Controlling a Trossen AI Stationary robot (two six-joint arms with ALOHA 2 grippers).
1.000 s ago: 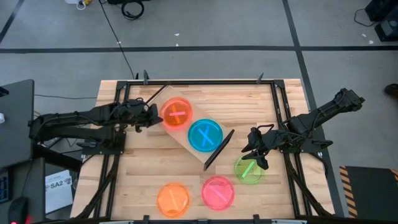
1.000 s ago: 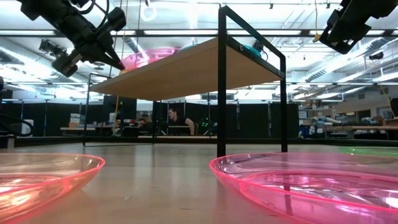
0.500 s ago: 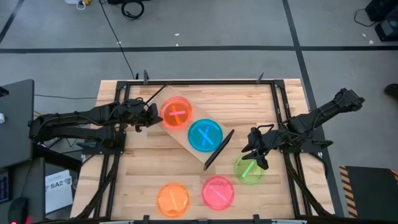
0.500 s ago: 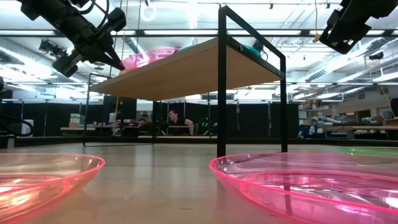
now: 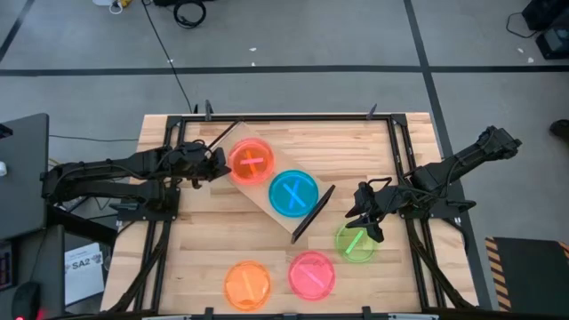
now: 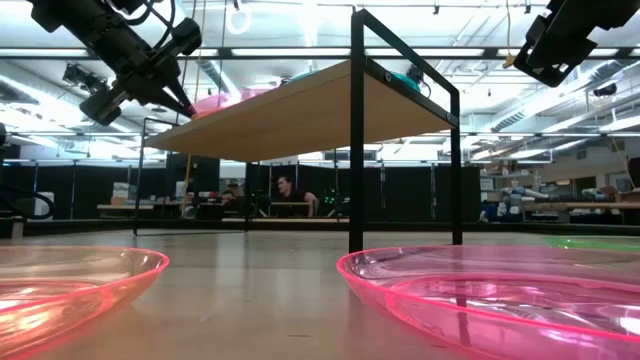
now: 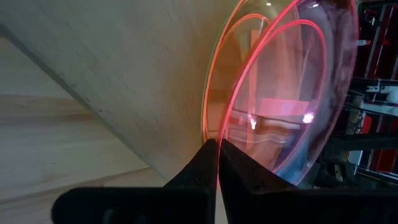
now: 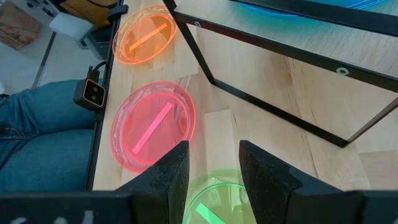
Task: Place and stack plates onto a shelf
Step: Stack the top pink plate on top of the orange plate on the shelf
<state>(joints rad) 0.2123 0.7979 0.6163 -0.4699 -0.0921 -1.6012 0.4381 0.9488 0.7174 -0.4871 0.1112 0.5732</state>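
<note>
A flat rectangular light-wood shelf (image 5: 267, 182) with thin dark end panels is seen lying diagonally across the centre of the slatted wooden counter (image 5: 373, 147) in the high view. On its upper-left end a stack of translucent orange and pink plastic plates (image 5: 252, 164) is seen, and a round translucent cyan plate (image 5: 293, 193) rests towards its lower-right end. The left gripper (image 5: 216, 164) is held at the left rim of the stack, its jaws closed together on the edge of the pink plate (image 7: 292, 93), as shown in the left wrist view. The right gripper (image 5: 366, 216) is found right of centre, just above a translucent green plate (image 5: 356, 242) on the counter, with its jaws apart and nothing between them. Along the bottom of the frame a translucent orange plate (image 5: 247, 284) and a translucent pink plate (image 5: 312, 275) are set side by side on the counter.
</note>
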